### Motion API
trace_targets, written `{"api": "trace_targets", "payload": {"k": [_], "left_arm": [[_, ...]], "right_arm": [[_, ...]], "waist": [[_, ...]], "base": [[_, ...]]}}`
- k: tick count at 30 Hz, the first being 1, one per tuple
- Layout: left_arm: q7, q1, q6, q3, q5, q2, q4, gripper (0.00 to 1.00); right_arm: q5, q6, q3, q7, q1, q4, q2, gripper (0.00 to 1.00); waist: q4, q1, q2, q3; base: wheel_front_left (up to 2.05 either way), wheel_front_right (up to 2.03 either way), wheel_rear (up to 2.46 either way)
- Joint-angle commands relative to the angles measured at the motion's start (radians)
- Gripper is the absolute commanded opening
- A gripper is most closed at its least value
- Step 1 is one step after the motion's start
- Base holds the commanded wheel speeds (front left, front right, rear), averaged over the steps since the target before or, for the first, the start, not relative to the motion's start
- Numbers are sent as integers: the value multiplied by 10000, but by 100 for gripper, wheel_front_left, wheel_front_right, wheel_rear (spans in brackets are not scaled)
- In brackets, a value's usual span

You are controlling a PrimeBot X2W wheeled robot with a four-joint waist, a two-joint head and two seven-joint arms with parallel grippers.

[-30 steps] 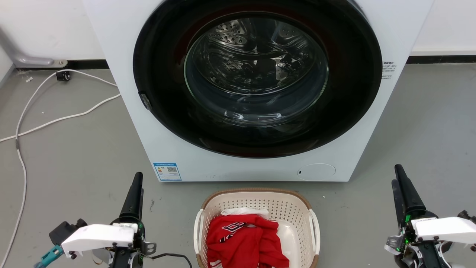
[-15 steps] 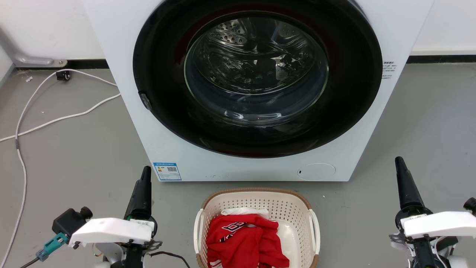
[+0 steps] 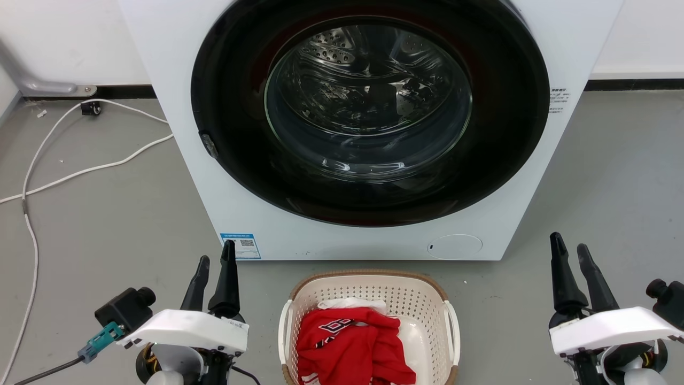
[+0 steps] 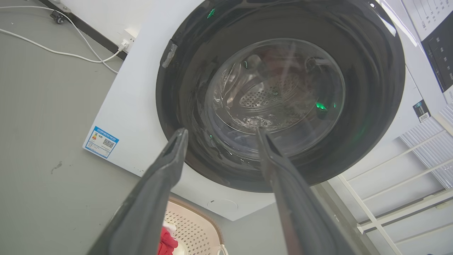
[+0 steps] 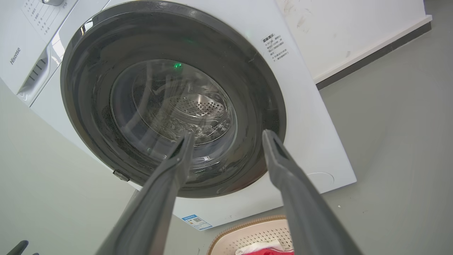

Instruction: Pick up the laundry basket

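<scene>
The laundry basket [image 3: 427,299], cream with perforated walls, a brown woven-look rim and white side handles, stands on the floor at the bottom centre of the head view, holding red and white clothes. A corner of the basket [image 4: 198,230] shows low in the left wrist view, and its rim [image 5: 247,226] low in the right wrist view. My left gripper [image 3: 216,255] hovers open to the basket's left, apart from it. On the far right my right gripper [image 3: 568,246] is also open and well clear of the basket. Nothing lies between either pair of fingers.
A white front-loading washing machine [image 3: 181,107] with its round dark door [image 3: 368,112] shut stands right behind the basket. White cables [image 3: 80,171] trail over the grey floor at the left. A white wire rack [image 4: 407,177] shows beside the machine in the left wrist view.
Both wrists have rolled, so each gripper's two fingers now show side by side and spread. The left gripper has shifted right, toward the basket. The basket has not moved.
</scene>
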Motion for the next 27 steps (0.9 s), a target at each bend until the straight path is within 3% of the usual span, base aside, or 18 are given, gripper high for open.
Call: {"api": "trace_targets", "payload": {"k": [1,27], "left_arm": [[-91,-228,15,-40,309,32,-81,100],[-756,-254,203,-203,3434,25,212,100]], "right_arm": [[-355,3,23,-86,-26,-154,-15,100],[-3468,2,272,-175,221,-330,-3,100]], "waist": [[4,0,0,2],[15,0,0,6]], "base": [[0,0,0],[0,0,0]]}}
